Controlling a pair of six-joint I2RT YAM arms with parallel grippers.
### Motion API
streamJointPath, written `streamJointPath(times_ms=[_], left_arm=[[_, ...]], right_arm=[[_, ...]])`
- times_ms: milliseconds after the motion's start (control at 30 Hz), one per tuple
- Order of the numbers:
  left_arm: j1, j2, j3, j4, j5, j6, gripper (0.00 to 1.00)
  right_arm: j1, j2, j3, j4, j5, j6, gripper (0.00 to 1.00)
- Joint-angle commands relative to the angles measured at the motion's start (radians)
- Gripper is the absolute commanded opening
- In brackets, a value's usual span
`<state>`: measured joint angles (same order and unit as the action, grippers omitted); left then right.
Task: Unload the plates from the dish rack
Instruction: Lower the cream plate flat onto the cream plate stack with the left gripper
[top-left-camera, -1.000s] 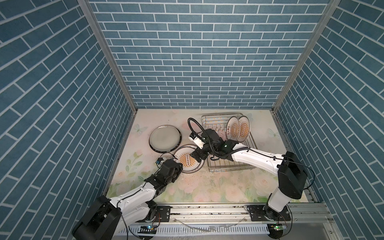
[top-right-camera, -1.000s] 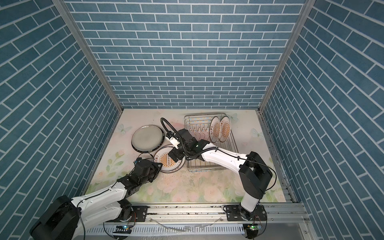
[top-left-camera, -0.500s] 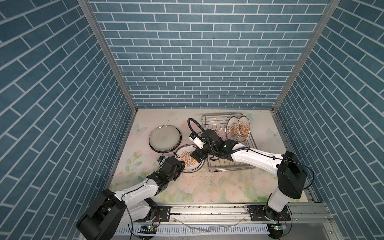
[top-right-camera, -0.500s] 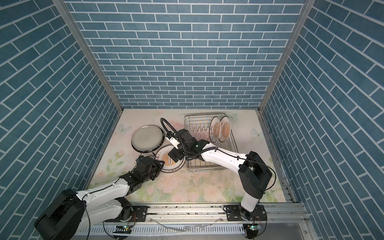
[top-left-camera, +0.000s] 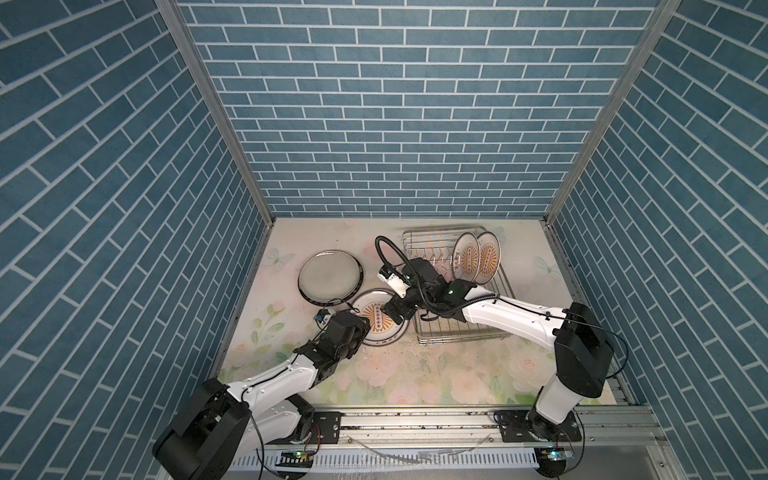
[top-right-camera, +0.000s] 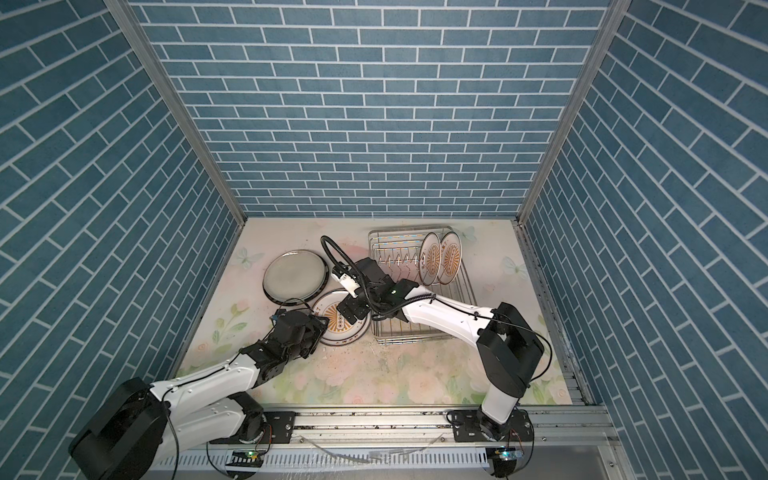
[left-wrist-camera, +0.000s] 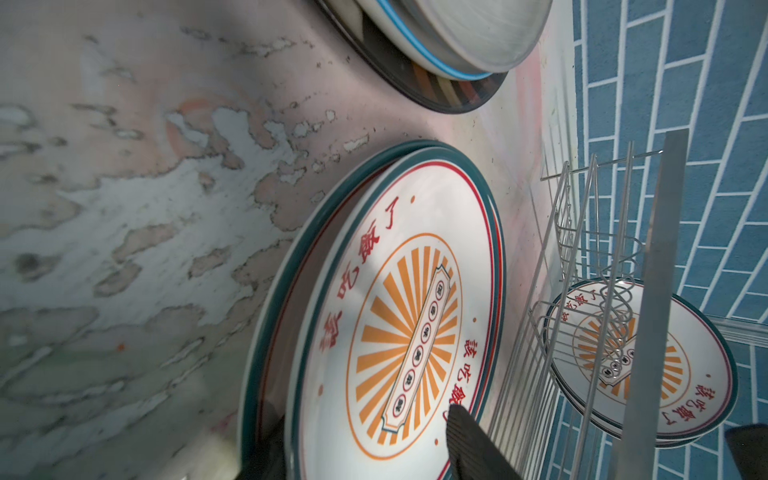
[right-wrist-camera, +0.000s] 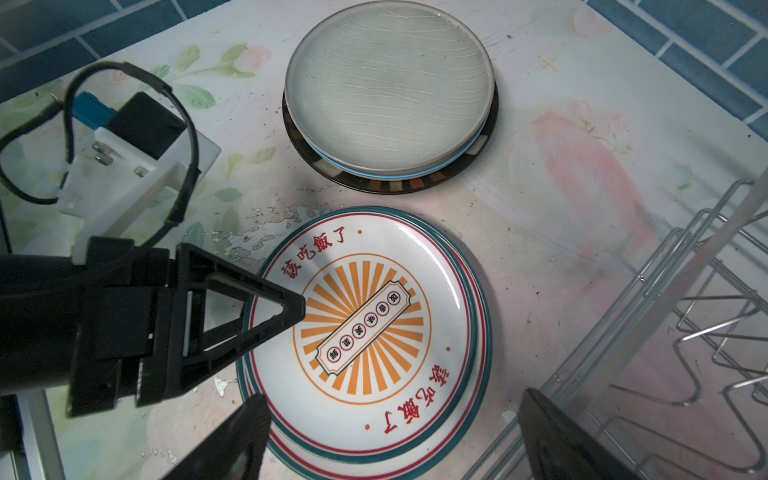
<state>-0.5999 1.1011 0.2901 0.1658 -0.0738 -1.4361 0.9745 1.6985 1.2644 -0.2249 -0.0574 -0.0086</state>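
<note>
Centre frame: left gripper (top-left-camera: 362, 326) has just parted its jaws round the sunburst plate (right-wrist-camera: 361, 332), so it lies delivered beside the rack (top-left-camera: 461, 332); right gripper (top-left-camera: 394, 311) wide, empty; two plates (top-left-camera: 478, 259) still racked.

Both top views: high up front, looking down on whole scene. Wrist cams way closer, both sharing sunburst plates (right-wrist-camera: 365, 332), dish rack (right-wrist-camera: 615, 328) edge.

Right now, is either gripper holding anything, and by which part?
Nothing seems held. The left gripper straddles the rim of the top sunburst plate, jaws parted; that plate lies flat on a lower plate. The right gripper hangs open above it.
</note>
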Motion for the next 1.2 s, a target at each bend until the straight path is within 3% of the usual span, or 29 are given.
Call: streamJointPath(times_ms=[0, 1167], left_arm=[[0.005, 0.008, 0.038, -0.064, -0.032, 0.026, 0.58], [0.005, -0.025, 0.123, -0.273, -0.149, 0.068, 0.56]], right_arm=[[0.004, 0.007, 0.021, 0.000, 0.016, -0.039, 0.95], [0.004, 0.009, 0.020, 0.005, 0.036, -0.043, 0.95]])
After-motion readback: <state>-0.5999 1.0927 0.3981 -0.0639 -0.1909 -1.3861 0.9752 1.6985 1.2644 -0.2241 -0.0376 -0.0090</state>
